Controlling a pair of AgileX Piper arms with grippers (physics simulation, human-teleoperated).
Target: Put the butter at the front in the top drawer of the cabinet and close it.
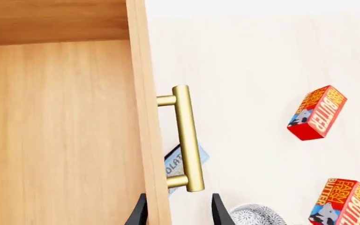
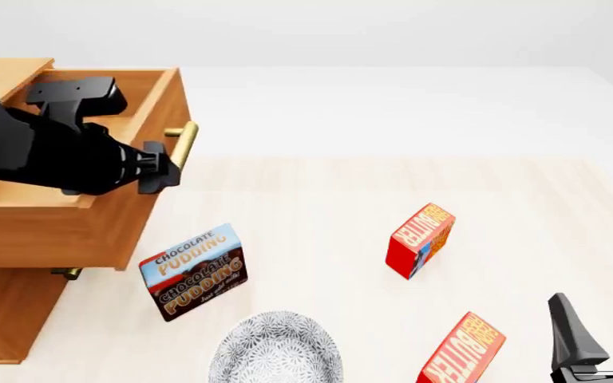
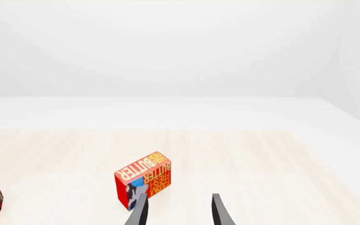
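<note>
Two butter cartons lie on the table; the front one sits just left of the right gripper, whose fingers stand apart and hold nothing. The other carton lies farther out, ahead of that gripper. The top drawer is pulled out of the cabinet, with the left gripper open around its brass handle. To do this well, swing the right gripper over the near carton, square the fingers to its narrow sides, and avoid the patterned dish.
</note>
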